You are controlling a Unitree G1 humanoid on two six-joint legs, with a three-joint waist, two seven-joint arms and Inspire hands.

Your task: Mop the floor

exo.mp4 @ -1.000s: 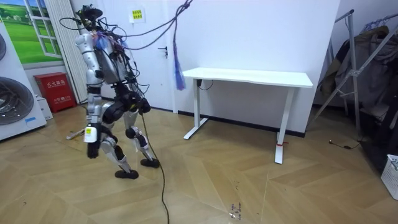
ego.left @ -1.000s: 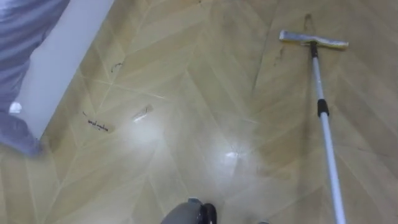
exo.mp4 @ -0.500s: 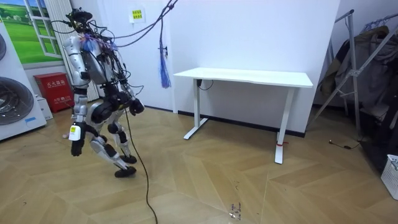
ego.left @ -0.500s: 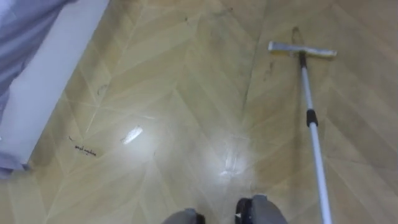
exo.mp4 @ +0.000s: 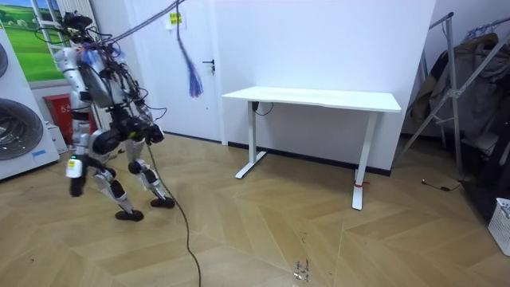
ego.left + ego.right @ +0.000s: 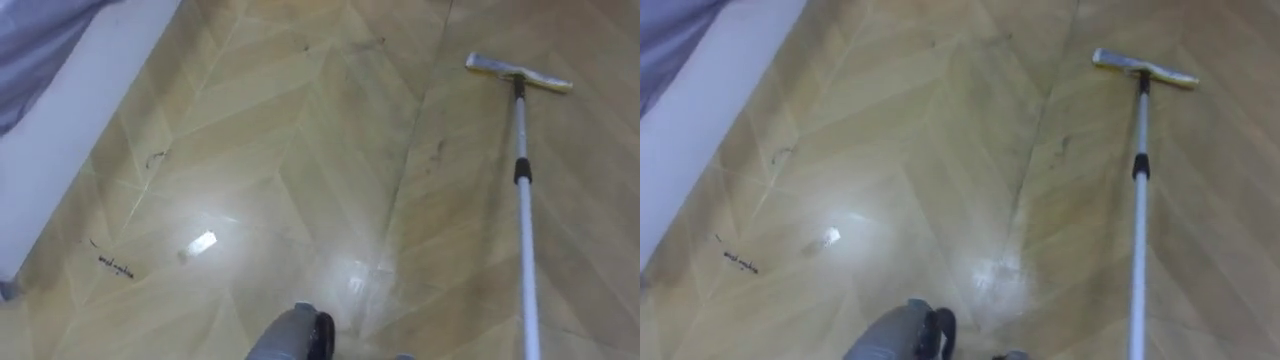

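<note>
Panel, white and slanting, lines the far left of your head views: the white panel (image 6: 70,140) has a grey-blue shape (image 6: 40,50) above it that you cannot identify. Right of it lies the herringbone wood floor (image 6: 300,150). Near the panel, low in the view, are dark scuff marks (image 6: 113,265), and just right of them a small pale scrap (image 6: 203,241) lies flat on the boards. A patch of glare sits near the middle.

Your task's thing, the mop (image 6: 522,200), is at the right. Its flat head (image 6: 518,73) rests on the floor at the upper right, and its pale pole runs from there down to the bottom edge, with a black collar (image 6: 521,172) partway along. What holds the pole's lower end is out of sight.

In the room view, a washing machine (image 5: 20,135) stands at the left edge with a red box (image 5: 54,108) beside it. The robot stands just in front of these, knees bent, feet apart, torso leaning. Its left hand (image 5: 75,185) hangs low by its thigh, and its right hand (image 5: 153,134) sits by its hip. You cannot tell how the fingers of either are set. Further right come a white door (image 5: 163,88), a white desk (image 5: 319,99) against the wall, a clothes rack (image 5: 462,88) and a white basket (image 5: 502,223) at the right edge.
</note>
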